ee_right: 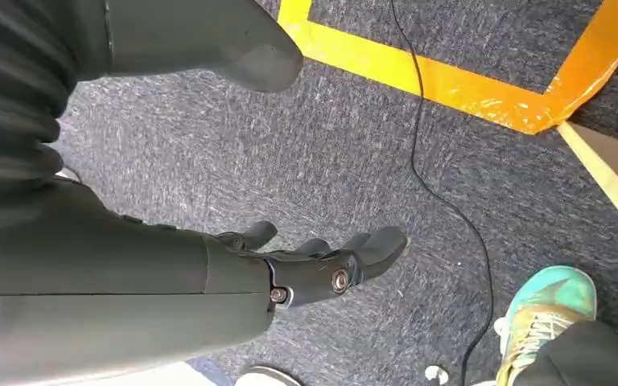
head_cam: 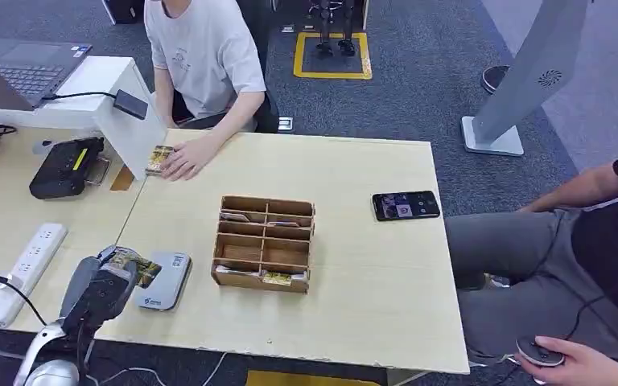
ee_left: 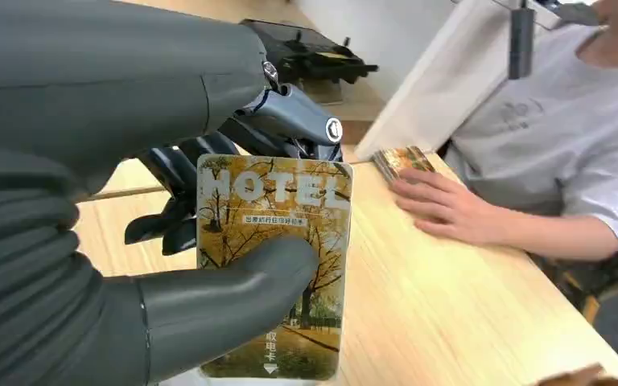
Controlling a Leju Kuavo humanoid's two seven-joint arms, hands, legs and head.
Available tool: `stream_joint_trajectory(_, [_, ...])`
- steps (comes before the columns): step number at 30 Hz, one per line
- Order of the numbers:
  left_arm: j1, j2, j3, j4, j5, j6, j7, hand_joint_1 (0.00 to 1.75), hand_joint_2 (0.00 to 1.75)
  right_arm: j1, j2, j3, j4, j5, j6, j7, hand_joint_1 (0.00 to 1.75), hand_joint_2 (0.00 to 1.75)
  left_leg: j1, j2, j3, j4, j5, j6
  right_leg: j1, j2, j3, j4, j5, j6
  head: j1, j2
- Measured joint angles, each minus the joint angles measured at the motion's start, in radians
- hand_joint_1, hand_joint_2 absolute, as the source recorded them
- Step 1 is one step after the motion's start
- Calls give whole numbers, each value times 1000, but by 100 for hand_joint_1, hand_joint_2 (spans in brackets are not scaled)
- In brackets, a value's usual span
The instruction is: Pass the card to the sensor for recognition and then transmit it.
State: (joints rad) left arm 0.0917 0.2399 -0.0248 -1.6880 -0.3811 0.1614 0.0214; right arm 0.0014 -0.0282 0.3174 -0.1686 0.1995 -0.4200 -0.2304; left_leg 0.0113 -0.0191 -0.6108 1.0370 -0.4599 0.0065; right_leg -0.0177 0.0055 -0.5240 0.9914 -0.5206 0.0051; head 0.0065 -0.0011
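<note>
My left hand (head_cam: 106, 283) pinches a hotel card (ee_left: 278, 265) printed with yellow autumn trees, thumb (ee_left: 233, 297) on its face and dark fingers behind. In the head view the card (head_cam: 143, 269) hangs just over the left edge of the grey card sensor (head_cam: 165, 281) near the table's front left. My right hand (ee_right: 306, 261) hangs beside the table over the grey carpet, fingers apart and holding nothing. A person across the table rests a hand (head_cam: 183, 161) on a small stack of similar cards (head_cam: 158, 158).
A wooden compartment box (head_cam: 263, 242) with cards in it stands mid-table, right of the sensor. A black phone (head_cam: 405, 204) lies further right. A white power strip (head_cam: 26, 272) and cable lie left of my arm. A second person sits at the right edge.
</note>
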Motion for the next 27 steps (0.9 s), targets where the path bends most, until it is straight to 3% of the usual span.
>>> stream_joint_trajectory(12, [0, -24, 4, 48, -5, 11, 3, 175, 175, 0, 2, 0, 0, 0, 0, 3, 0, 175, 0, 0, 0, 0, 0, 0, 0, 0, 1, 0, 0, 0, 0, 0])
stream_joint_trajectory(15, [-2, -31, 8, 58, -13, 47, 6, 175, 175, 0, 2, 0, 0, 4, -1, 8, 0, 175, 0, 0, 0, 0, 0, 0, 0, 0, 1, 0, 0, 0, 0, 0])
stream_joint_trajectory(27, [-29, -75, 32, 137, 143, 128, -24, 175, 175, -1, 6, 0, 0, 19, -5, 21, 0, 175, 0, 0, 0, 0, 0, 0, 0, 0, 1, 0, 0, 0, 0, 0])
